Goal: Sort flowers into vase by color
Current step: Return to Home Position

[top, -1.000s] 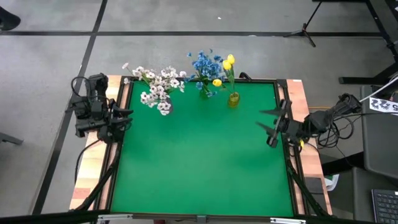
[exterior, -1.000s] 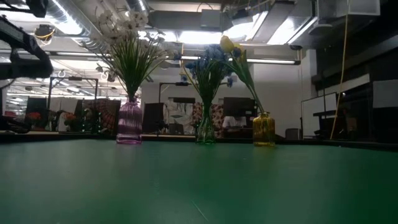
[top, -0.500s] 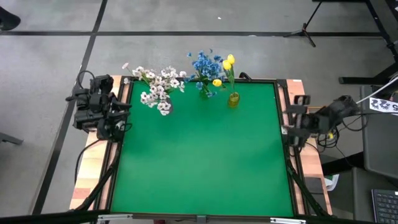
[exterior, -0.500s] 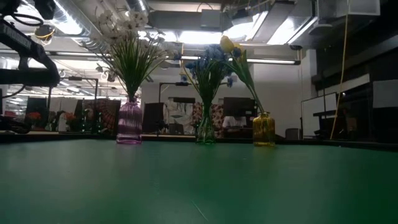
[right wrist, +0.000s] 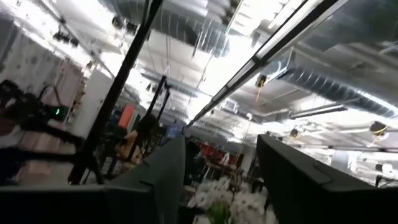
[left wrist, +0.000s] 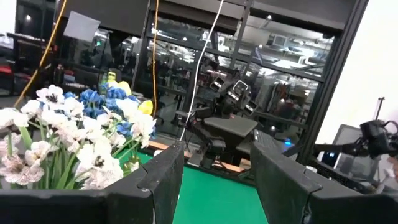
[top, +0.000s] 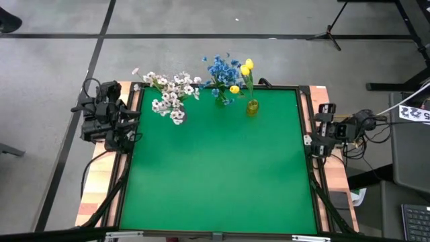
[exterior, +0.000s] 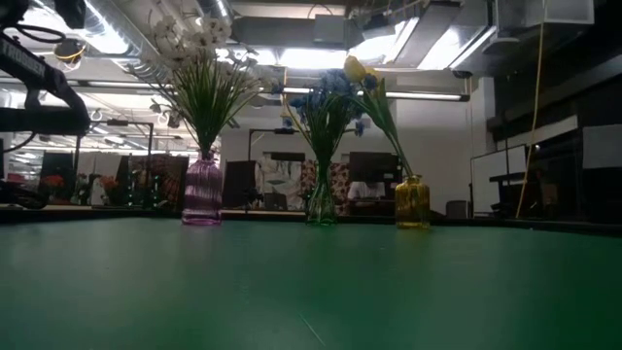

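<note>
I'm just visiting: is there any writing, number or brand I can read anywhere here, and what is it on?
No text here can be read for certain.
White tag at the high view's right edge: dark print, too small to read.
What looks like a keyboard in that view's lower right corner: key letters too small to read.
Purple vase, green vase, yellow vase: no label visible.

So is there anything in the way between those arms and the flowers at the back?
Nothing visible does. The white flowers, blue flowers and yellow flowers stand in vases at the far edge; the left end effector and right end effector sit open at either side, with only green mat between.
</note>
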